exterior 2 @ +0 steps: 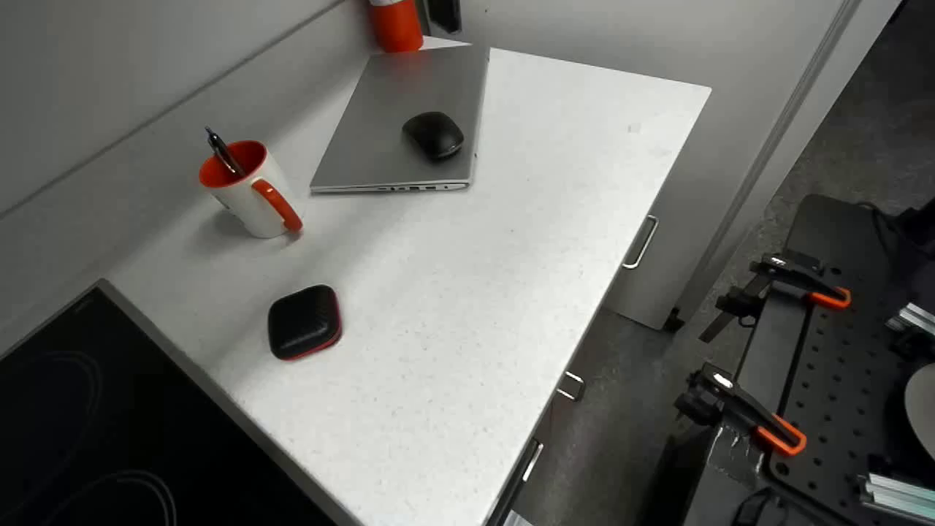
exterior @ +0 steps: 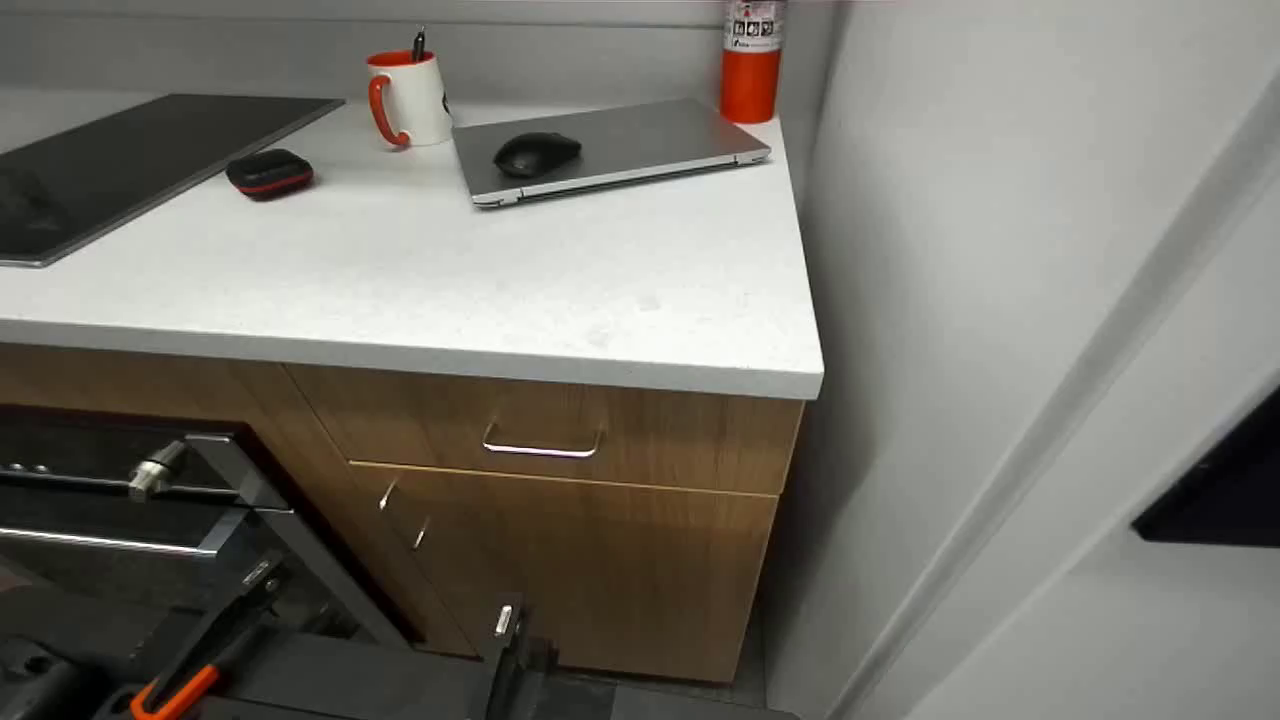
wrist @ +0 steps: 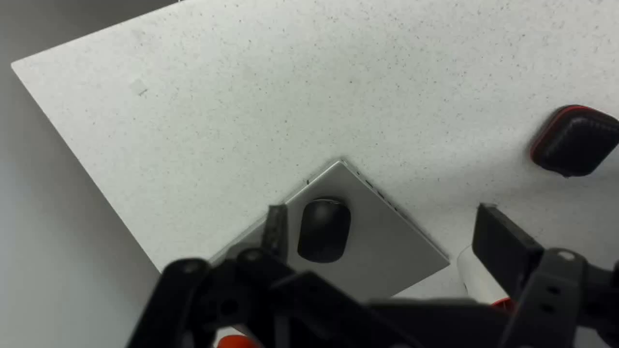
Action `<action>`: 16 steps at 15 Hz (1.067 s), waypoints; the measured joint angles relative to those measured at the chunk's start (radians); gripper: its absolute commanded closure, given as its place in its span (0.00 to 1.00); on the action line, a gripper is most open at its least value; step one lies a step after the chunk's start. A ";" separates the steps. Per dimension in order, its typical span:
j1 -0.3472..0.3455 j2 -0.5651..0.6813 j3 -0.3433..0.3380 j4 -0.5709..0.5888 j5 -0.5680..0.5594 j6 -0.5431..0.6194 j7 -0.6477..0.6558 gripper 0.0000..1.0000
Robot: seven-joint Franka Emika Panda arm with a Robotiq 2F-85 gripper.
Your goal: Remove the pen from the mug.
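Toward the upper left of the frame in an exterior view, the pen [exterior 2: 225, 153] leans inside the white mug [exterior 2: 250, 204] on the counter [exterior 2: 453, 307], its upper end above the rim, while low in the wrist view the gripper [wrist: 382, 208] has its jaws spread wide apart.

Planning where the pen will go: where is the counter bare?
Widest patch: the counter between laptop and front edge. Smaller: between the black case and the laptop. Crowded: the back, the mug close beside the laptop, the mouse on it, the red canister at its far end.
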 measured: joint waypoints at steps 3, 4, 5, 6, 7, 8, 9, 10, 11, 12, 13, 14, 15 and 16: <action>0.000 0.001 0.000 0.000 0.000 0.000 0.000 0.00; 0.000 0.001 0.000 0.000 0.000 0.000 0.000 0.00; 0.000 0.001 0.000 0.000 0.000 0.000 0.000 0.00; 0.000 0.001 0.000 0.000 0.000 0.000 0.000 0.00; 0.000 0.001 0.000 0.000 0.000 0.000 0.000 0.00; 0.000 0.001 0.000 0.000 0.000 0.000 0.000 0.00; 0.005 0.002 -0.006 -0.001 0.002 0.004 -0.010 0.00; 0.012 0.005 -0.016 -0.004 0.007 0.028 -0.026 0.00; 0.017 0.011 -0.032 -0.012 0.020 0.069 -0.051 0.00; 0.021 0.023 -0.051 -0.023 0.033 0.120 -0.077 0.00; 0.023 0.038 -0.071 -0.036 0.050 0.170 -0.104 0.00; 0.024 0.057 -0.091 -0.050 0.069 0.224 -0.132 0.00; 0.026 0.080 -0.110 -0.065 0.096 0.281 -0.161 0.00; 0.029 0.107 -0.127 -0.075 0.128 0.334 -0.189 0.00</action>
